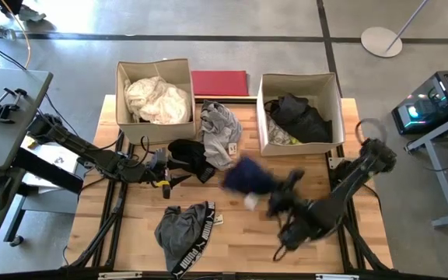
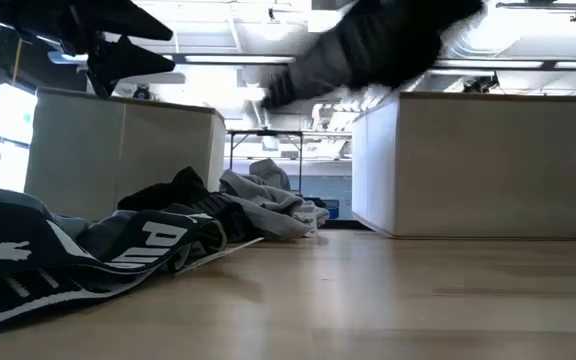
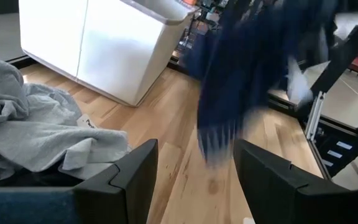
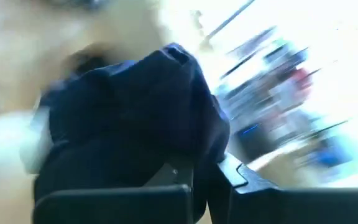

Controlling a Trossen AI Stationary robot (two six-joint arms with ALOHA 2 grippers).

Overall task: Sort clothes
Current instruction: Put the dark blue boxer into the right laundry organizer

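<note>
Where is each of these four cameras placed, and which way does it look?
High: overhead, straight down; both arms.
Low: table height, level across the wooden table; arms above.
Left wrist: past open left fingers toward the dark navy cloth garment.
Right wrist: right fingers shut on the garment.
Shared: the navy garment shows in all views.

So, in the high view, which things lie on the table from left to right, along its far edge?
Left box with cream clothes, red board, right box with dark clothes.
</note>
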